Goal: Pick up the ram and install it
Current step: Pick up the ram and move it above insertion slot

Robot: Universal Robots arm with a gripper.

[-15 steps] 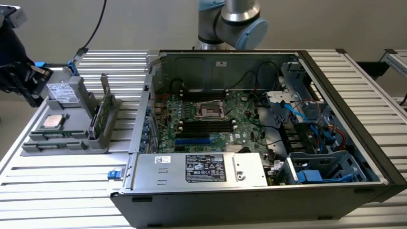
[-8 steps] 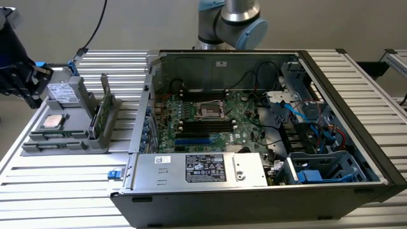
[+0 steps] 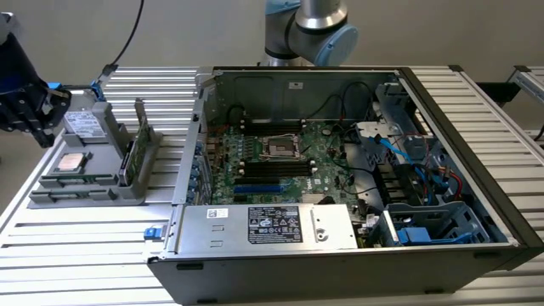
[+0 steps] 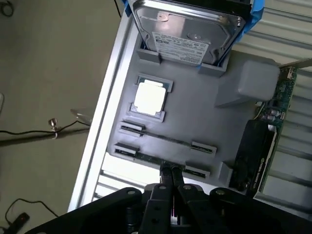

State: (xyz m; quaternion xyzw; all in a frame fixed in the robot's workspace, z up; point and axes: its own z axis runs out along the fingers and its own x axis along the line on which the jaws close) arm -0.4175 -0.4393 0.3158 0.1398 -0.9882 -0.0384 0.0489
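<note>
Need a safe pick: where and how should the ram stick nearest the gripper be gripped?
Take the ram at mid-length, from above, pinching its flat faces: it stands on edge, ends seated in the tray's holders.

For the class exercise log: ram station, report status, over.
Gripper jaws shut, poised over ram. Ram on edge in grey tray, not lifted. Nothing between them.

Exterior view: soft, even overhead light, mid-bright, no hard shadows; ribbed counter [image 3: 76, 255] gives pale sheen, PC case [image 3: 255, 89] interior darker twd the exterior view's right. Wrist view: processor chip [image 4: 148, 97] blown out white, glare strip on counter ribs nr tray [image 4: 195, 112] edge, hard drive [image 4: 190, 24] lid shiny, floor [image 4: 44, 73] dim.
</note>
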